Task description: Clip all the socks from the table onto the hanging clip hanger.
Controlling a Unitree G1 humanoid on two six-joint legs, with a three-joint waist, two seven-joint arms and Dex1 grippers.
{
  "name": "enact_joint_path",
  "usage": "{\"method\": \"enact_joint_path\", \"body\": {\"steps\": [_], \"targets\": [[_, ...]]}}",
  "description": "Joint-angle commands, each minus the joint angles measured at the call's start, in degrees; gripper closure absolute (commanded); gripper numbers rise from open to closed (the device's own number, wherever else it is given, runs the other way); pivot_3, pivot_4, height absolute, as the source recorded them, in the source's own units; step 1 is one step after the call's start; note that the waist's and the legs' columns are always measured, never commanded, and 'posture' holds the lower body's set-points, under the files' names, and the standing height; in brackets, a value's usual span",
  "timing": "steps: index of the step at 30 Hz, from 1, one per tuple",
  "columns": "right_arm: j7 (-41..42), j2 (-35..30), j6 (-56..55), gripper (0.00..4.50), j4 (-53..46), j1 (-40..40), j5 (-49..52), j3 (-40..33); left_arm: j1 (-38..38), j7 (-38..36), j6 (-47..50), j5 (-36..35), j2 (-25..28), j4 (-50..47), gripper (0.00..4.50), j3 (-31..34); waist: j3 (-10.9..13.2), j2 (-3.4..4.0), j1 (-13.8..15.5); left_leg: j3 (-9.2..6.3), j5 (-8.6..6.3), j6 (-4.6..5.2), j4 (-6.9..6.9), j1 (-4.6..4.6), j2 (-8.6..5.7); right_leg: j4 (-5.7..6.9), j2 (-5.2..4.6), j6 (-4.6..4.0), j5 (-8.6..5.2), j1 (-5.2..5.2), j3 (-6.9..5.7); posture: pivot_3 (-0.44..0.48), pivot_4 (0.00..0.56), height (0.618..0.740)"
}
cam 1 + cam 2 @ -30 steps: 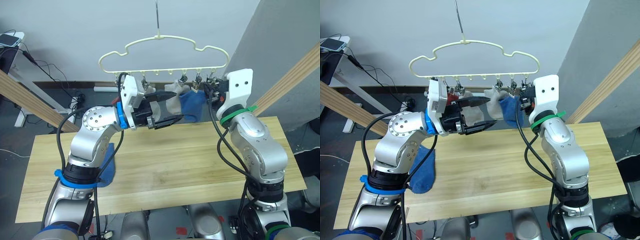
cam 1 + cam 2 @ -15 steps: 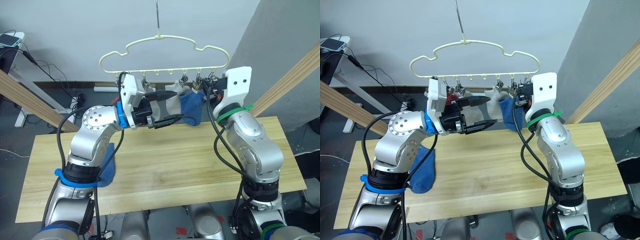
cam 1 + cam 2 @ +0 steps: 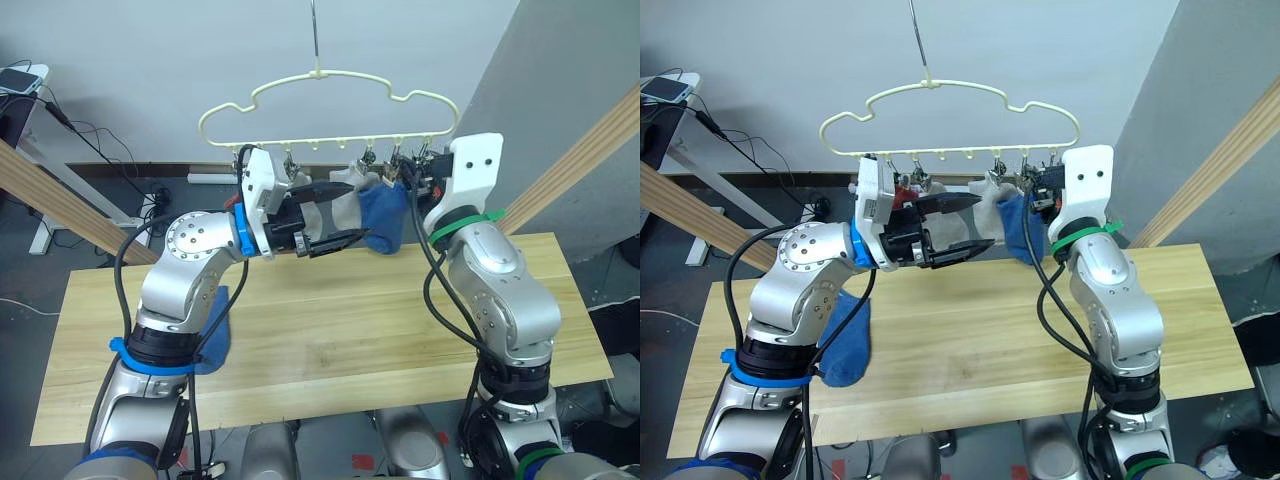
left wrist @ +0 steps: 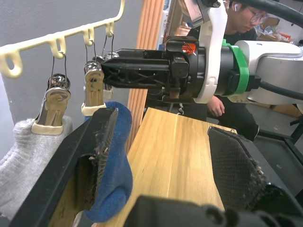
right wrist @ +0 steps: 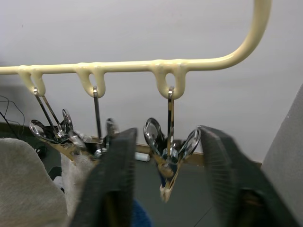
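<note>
hanger: clip hanger [image 3: 330,100] hung at 12 o'clock above the worktop [image 3: 350,330]
clipped: grey sock [image 3: 345,210] and blue sock [image 3: 385,220] seen on its clips
left gripper [image 3: 335,213]: fingers spread wide, nothing held, raised beside the hung socks
right gripper [image 5: 165,184]: fingers parted around a metal clip [image 5: 169,158], not yet squeezed
remaining: second blue sock [image 3: 845,335] lying on the worktop at 9 o'clock, partly under the left arm
handling: judged soft, light, limp; best pinched at the cuff edge
</note>
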Motion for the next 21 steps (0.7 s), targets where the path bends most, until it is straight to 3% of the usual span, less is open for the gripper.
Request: {"method": "enact_joint_path", "body": {"steps": [1,21], "targets": [[-0.47,0.35,-0.77,1.65,-2.14,-0.11,-0.53,-0.39,-0.95,-0.13,-0.92,-0.21,0.09,-1.14,1.04,0.65,0.00,0.00,0.00,0.00,0.00,0.00,0.00,0.00,0.00,0.00,0.00,0.00,0.00,0.00,0.00,-0.306,0.334,0.732],[-3.68,2.50,-0.25,1.65,-2.96,0.25,-0.80,-2.82,-1.25,-1.13,-3.05,1.18,-0.24,0.46,1.04,-0.16,0.00,0.00,-0.02,-0.01,0.00,0.00,0.00,0.00,0.00,0.02,0.00,0.00,0.00,0.00,-0.01,-0.316,0.331,0.732]]}}
